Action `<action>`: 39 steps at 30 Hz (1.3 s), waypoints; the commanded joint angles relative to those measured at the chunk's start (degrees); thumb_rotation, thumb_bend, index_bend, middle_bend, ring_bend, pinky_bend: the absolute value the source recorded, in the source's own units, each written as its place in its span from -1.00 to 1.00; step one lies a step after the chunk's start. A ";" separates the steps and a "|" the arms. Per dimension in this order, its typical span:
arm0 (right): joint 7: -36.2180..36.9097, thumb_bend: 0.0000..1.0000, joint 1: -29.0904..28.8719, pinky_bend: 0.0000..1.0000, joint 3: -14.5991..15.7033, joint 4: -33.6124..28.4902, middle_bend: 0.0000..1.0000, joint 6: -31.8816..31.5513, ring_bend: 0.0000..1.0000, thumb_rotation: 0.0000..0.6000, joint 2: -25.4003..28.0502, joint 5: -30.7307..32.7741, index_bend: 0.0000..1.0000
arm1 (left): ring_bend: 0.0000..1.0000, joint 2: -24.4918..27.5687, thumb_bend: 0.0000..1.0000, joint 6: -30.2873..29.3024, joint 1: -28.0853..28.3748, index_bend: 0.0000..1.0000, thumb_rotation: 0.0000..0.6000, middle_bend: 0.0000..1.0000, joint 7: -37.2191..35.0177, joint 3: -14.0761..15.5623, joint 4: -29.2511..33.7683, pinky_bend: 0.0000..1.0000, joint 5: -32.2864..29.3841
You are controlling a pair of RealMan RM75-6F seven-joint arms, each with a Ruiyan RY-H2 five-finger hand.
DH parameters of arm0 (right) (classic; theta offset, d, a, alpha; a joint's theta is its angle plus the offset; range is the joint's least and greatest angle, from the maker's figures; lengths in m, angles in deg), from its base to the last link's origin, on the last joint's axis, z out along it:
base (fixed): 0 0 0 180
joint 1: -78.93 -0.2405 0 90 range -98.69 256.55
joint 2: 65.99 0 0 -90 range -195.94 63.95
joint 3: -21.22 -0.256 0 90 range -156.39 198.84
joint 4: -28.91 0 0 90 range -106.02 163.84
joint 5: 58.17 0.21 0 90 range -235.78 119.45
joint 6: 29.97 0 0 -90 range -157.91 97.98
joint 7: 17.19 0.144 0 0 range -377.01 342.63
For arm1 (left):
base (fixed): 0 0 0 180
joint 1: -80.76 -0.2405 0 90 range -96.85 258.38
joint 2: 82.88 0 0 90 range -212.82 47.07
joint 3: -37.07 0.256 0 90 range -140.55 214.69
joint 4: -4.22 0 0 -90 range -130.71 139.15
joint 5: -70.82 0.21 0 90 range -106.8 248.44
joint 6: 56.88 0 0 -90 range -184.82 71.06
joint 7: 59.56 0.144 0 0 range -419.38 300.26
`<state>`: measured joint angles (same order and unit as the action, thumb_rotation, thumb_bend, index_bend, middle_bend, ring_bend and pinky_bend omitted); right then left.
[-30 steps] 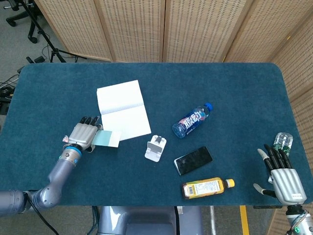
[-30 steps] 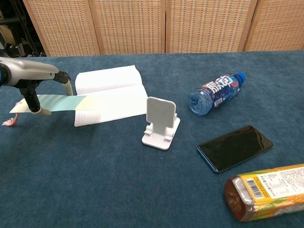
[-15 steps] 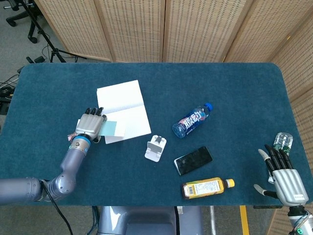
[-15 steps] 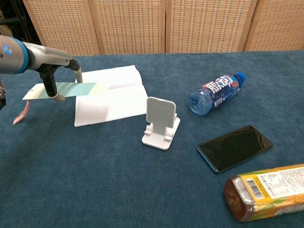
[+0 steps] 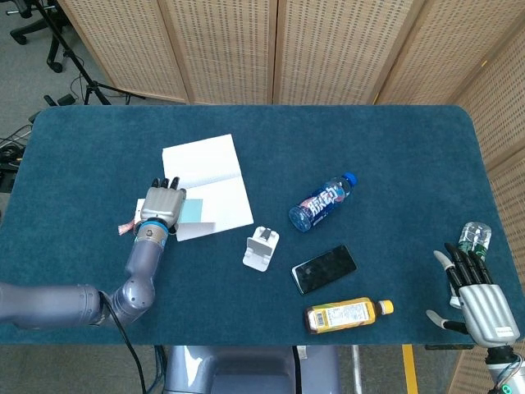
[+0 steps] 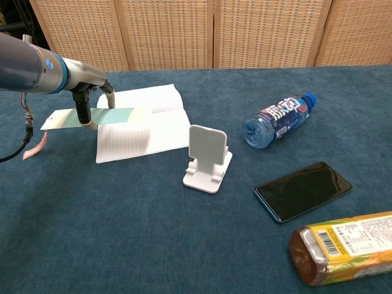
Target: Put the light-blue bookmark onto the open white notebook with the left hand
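Wicker screens (image 5: 328, 49) stand behind your blue-felt table (image 5: 385, 148), where the open notebook (image 5: 209, 185) lies on the left half with its lined pages up. Your left hand (image 5: 162, 207) sits at the notebook's near-left edge and pinches the bookmark (image 6: 92, 117) between its fingers (image 6: 82, 110); in the chest view the strip is level above the felt, its pale-blue end reaching over the lower page while its white end and a pinkish tassel (image 6: 33, 146) hang out past the notebook's left side. From the head view you see a small blue patch of it beside the knuckles, and its white end and tassel on the hand's other side (the hand hides the rest). Whether the strip touches the paper cannot be told.

A white phone stand (image 6: 207, 158) sits upright just right of the notebook's near corner, apart from it. Further right, a clear water bottle (image 6: 278, 120) with a blue cap lies on its side, and nearer you a dark phone (image 6: 303, 190) lies flat, screen up. An amber drink bottle (image 5: 348, 313) with a yellow cap lies on its side at the near edge.

Your right hand (image 5: 476, 297) is off the table's near-right corner, fingers spread and holding nothing, with a second clear bottle (image 5: 474, 238) just beyond its fingertips.
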<state>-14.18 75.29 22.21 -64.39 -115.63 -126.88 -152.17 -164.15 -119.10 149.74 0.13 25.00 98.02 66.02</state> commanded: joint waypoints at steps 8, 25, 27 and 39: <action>0.47 -1.00 -0.26 -1.00 0.63 0.07 -1.00 0.29 -1.00 1.00 0.09 -1.20 -1.00 | -1.00 -2.65 -0.35 -0.37 1.98 -0.28 1.00 -1.00 2.32 -2.66 -5.34 -1.00 -5.26; 4.93 -1.00 -0.42 -1.00 0.56 1.06 -1.00 -0.07 -1.00 1.00 1.10 -1.04 -1.00 | -1.00 -10.26 -0.36 -2.63 6.07 -0.25 1.00 -1.00 7.32 -8.15 -14.18 -1.00 -10.06; 5.36 -1.00 -0.35 -1.00 0.61 1.17 -1.00 -0.30 -1.00 1.00 1.22 -1.18 -1.00 | -1.00 -11.10 -0.36 -3.18 6.38 -0.25 1.00 -1.00 7.89 -8.95 -15.09 -1.00 -10.88; 6.02 -1.00 -0.41 -1.00 0.82 1.46 -1.00 -0.41 -1.00 1.00 1.32 -1.60 -1.00 | -1.00 -14.43 -0.37 -3.59 6.24 -0.23 1.00 -1.00 10.93 -13.10 -20.90 -1.00 -12.75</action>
<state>-8.16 74.88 23.02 -62.93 -116.05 -125.56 -153.76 -178.33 -122.85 156.12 10.83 12.34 77.57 53.55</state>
